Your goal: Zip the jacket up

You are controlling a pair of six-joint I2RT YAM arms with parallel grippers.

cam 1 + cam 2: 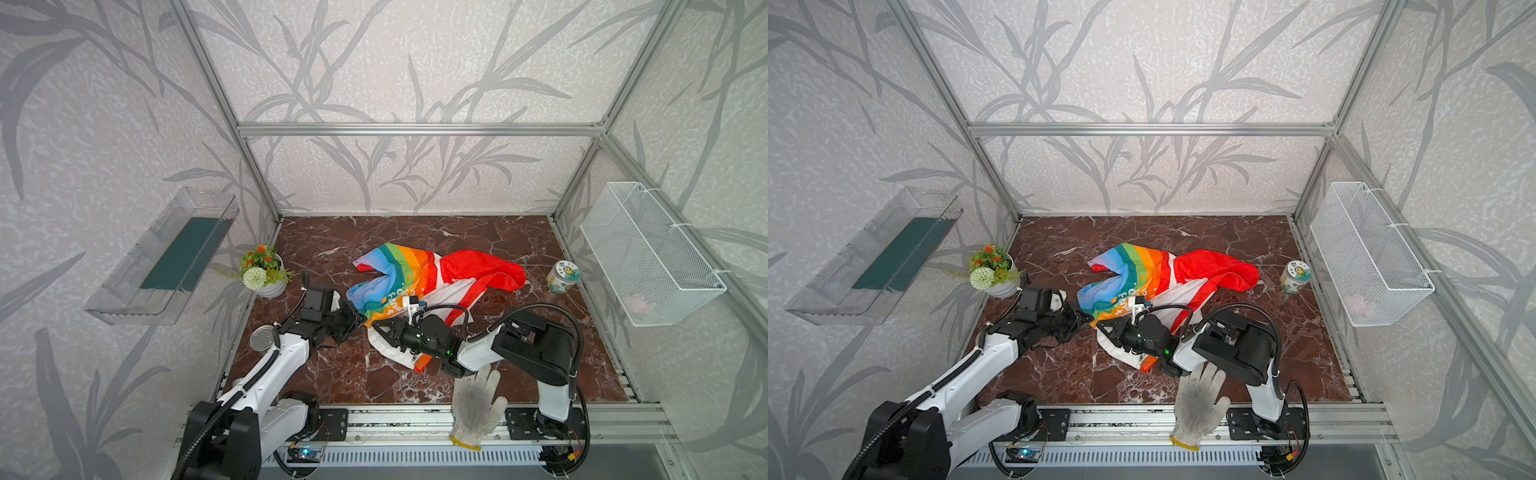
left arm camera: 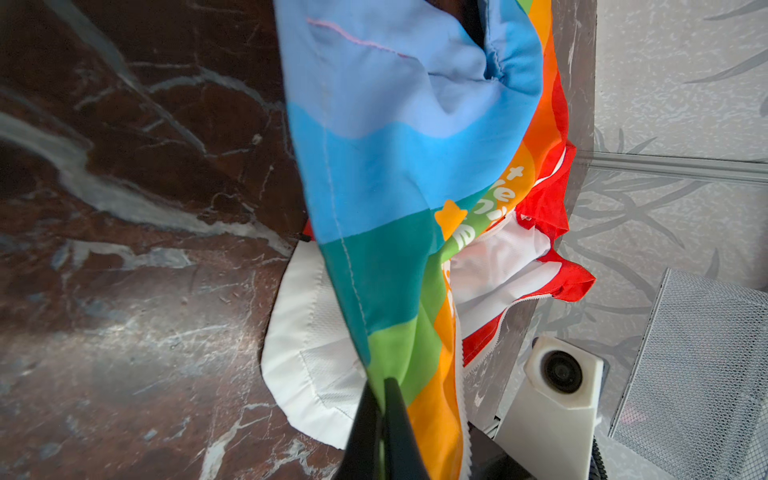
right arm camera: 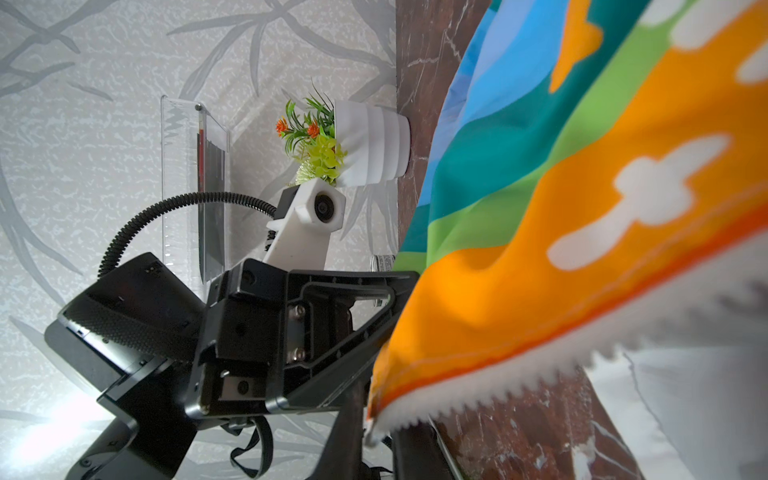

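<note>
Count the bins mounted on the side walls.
2. A clear plastic tray hangs on the left wall, and a white wire basket hangs on the right wall. No others show in either top view.

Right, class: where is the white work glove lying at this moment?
In both top views the glove lies right of centre at the table's near edge, partly on the metal rail, beside the right arm's base, in front of the jacket.
</note>
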